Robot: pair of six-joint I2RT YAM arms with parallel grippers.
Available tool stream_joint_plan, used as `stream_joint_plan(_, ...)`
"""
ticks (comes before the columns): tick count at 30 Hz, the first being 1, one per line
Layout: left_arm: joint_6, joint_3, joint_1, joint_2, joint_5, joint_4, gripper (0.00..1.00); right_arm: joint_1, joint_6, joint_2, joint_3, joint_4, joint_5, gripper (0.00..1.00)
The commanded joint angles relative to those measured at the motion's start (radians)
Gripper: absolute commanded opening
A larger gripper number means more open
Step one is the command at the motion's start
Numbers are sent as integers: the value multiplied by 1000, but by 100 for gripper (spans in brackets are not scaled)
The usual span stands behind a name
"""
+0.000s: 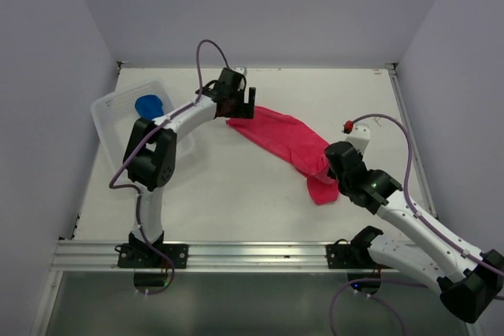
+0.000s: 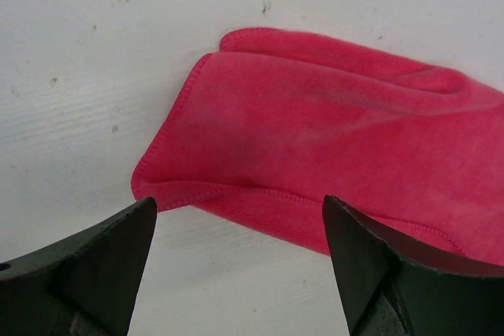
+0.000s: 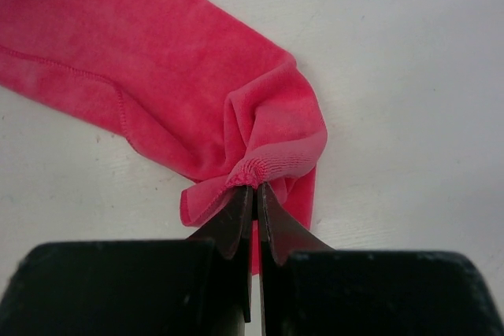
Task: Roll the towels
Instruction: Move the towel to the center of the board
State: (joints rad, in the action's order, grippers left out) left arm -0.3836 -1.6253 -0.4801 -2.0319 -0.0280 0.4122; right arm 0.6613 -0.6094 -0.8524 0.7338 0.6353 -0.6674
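Note:
The pink-red towel (image 1: 287, 143) lies stretched in a long strip across the table, from back centre toward the right. My left gripper (image 1: 246, 109) hovers at its far left end, open. In the left wrist view the towel's rounded corner (image 2: 315, 139) lies just beyond the wide-set jaws of that gripper (image 2: 239, 222), and nothing is held. My right gripper (image 1: 331, 177) is shut on the strip's near right end. The right wrist view shows this gripper (image 3: 254, 188) pinching a bunched hem of the towel (image 3: 197, 92). The blue towel (image 1: 148, 105) sits bundled in the basket.
A white slotted plastic basket (image 1: 102, 116) stands at the back left, beside the left arm's elbow. Grey walls close in the table on the left, back and right. A metal rail (image 1: 252, 253) runs along the near edge.

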Motion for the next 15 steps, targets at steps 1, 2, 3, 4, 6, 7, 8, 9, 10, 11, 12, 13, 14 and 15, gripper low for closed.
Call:
stream_joint_plan(1,-50,-39,8,-25,-89,72,89,-17,-43,-11,-4,-11,-49,0)
stream_joint_plan(2,-89,-33,9,-28,-93,85,89,-22,-43,-17,-5,-16,-43,0)
stream_joint_plan(3,-107,-27,12,-25,-104,86,89,-31,-41,-39,-5,-28,-37,0)
stream_joint_plan(4,-139,-18,17,-22,-110,86,89,-35,-41,-48,-7,-32,-17,0)
stream_joint_plan(6,-173,14,24,2,-118,82,89,-54,-43,-66,-14,-55,9,0)
stream_joint_plan(7,-187,31,35,12,-125,71,89,-60,-41,-71,-19,-66,23,0)
stream_joint_plan(8,-216,71,44,33,-125,45,89,-65,-39,-73,-30,-75,46,0)
stream_joint_plan(9,-230,91,54,42,-118,28,89,-72,-38,-74,-33,-91,54,0)
stream_joint_plan(10,-263,113,84,51,-74,11,88,-77,-35,-77,-34,-95,61,0)
stream_joint_plan(11,-279,160,101,67,-41,-37,87,-81,-33,-80,-34,-98,71,0)
stream_joint_plan(12,-294,182,138,71,17,-61,84,-89,-30,-89,-34,-103,81,0)
stream_joint_plan(13,-308,199,152,76,51,-85,84,-94,-27,-89,-36,-108,89,0)
stream_joint_plan(14,-322,228,165,84,71,-134,80,-97,-24,-92,-39,-111,94,0)
stream_joint_plan(15,-325,234,178,85,83,-147,80,-101,-24,-94,-40,-121,101,0)
